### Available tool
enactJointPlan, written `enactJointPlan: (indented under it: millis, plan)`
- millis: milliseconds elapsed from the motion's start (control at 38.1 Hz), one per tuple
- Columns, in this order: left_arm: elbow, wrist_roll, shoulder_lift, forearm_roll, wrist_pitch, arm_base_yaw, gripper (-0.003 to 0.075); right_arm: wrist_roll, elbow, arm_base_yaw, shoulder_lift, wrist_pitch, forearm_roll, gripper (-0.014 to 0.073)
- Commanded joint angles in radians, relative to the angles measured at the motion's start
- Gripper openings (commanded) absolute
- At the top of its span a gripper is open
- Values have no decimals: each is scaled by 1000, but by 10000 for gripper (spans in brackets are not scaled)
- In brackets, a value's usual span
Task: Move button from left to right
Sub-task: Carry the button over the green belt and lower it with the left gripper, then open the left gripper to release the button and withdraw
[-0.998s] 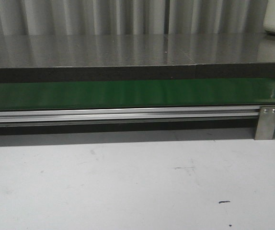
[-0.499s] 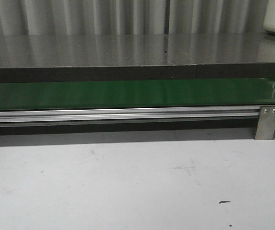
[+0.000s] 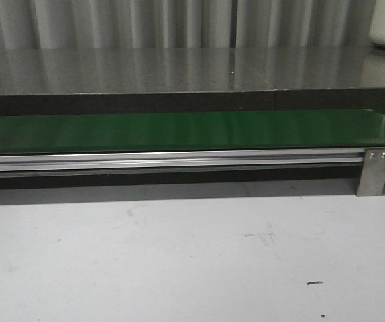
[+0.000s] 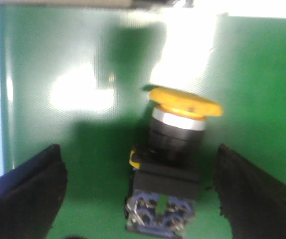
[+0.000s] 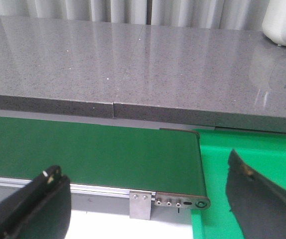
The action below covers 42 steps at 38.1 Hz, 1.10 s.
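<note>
The button [image 4: 170,159], with an orange-yellow mushroom cap, a silver collar and a black boxy body, lies on a green surface [image 4: 83,59] in the left wrist view. My left gripper [image 4: 140,191] is open, and its black fingers [image 4: 26,194] stand wide on either side of the button without touching it. My right gripper [image 5: 148,199] is open and empty above the right end of the green conveyor belt [image 5: 93,149]. The button and both grippers are out of the front view.
A grey stone counter [image 3: 179,70] runs behind the green belt [image 3: 179,131]. An aluminium rail [image 3: 172,161] with a metal bracket [image 3: 375,171] edges the belt. A bright green tray [image 5: 262,164] lies past the belt's right end. A white appliance [image 5: 285,22] stands on the counter.
</note>
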Motion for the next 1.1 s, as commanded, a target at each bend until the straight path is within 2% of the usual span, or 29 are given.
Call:
enactJointPlan:
  millis: [0,131,184,262,420,446,551,656,919,1076]
  plan:
    - [-27,-3,-109,-16,-25,-23,587,-10,-38,3,12,-76,-10,644]
    - [-27,-3,-155,-23,-23,-48,582,-10,-38,3,12,-76,-10,644]
    - [-27,5,-167,-47,-11,-59,554,-10,-38,3,12,-76,-10,644]
    - [-27,23,-176,-63,-5,-76,428,-10,-38,3,12,-76,-10,644]
    - [-25,80,-203,-123,-2,-111,27,-10,-38,3,12,-76,-10,644]
    - [-25,95,-209,-144,-2,-115,-17,-10,-38,3,12,-76,-10,644]
    - [0,118,-261,-178,-36,-132,-21,-10,-38,3,12,-76,-10,644]
    - [98,118,-360,-157,-118,-144,-21,-10,-38,3,12,-76,-10,644]
    - [579,98,-738,-133,-521,-144,-21,-10,-38,3,12,-76,-10,644]
    - [810,98,-924,-139,-625,-144,-21,-10,-38,3,12,-76,-10,644]
